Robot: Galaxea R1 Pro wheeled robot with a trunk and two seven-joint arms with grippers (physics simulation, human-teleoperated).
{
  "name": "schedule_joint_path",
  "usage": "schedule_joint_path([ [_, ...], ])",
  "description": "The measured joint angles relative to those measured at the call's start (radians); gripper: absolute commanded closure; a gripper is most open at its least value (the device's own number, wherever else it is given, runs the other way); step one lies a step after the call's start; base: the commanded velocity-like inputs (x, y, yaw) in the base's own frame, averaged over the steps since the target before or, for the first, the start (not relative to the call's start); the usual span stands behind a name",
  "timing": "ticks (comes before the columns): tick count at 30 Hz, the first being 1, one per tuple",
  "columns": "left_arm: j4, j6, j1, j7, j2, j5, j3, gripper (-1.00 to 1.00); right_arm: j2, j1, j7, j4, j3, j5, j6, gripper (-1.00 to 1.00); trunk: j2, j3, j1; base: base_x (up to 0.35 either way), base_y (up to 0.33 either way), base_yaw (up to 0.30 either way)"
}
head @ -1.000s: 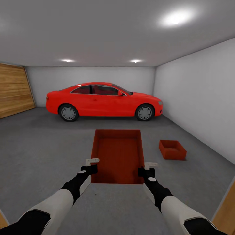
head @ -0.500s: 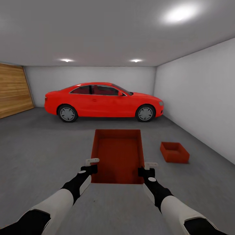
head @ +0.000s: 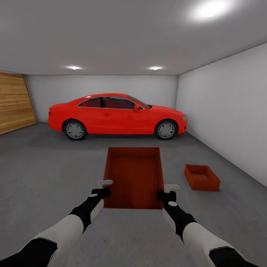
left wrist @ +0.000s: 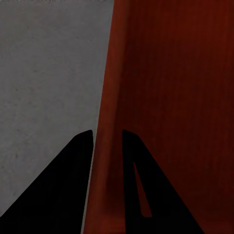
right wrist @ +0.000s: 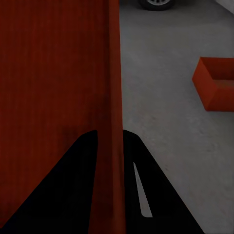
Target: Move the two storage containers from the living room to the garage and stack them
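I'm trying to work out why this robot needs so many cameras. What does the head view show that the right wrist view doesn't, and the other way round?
The head view alone takes in the whole red car, the wooden door, the ceiling lights and both arms. The right wrist view alone shows, close up, the right end effector straddling one wall of the carried container. Both show that container, the second container on the floor, and a car wheel.

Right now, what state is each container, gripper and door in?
Carried storage container: held off the floor by both side walls, open top up.
Second storage container: resting on the concrete floor, upright, empty.
Left gripper: shut on a wall.
Right gripper: shut on a wall.
Wooden door: closed.
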State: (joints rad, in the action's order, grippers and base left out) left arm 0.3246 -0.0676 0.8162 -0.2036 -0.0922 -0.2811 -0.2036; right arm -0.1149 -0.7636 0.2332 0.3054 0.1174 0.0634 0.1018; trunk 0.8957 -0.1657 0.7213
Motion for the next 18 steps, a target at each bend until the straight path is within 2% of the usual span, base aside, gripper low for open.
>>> schedule_joint_path([
  [18,-0.002,0.005,0.0,0.003,0.002,-0.001,0.0,1.0,-0.001,0.0,0.003,-0.001,0.003,0.001,0.004,1.0,0.0,0.0,0.0,0.322,0.0,0.0],
])
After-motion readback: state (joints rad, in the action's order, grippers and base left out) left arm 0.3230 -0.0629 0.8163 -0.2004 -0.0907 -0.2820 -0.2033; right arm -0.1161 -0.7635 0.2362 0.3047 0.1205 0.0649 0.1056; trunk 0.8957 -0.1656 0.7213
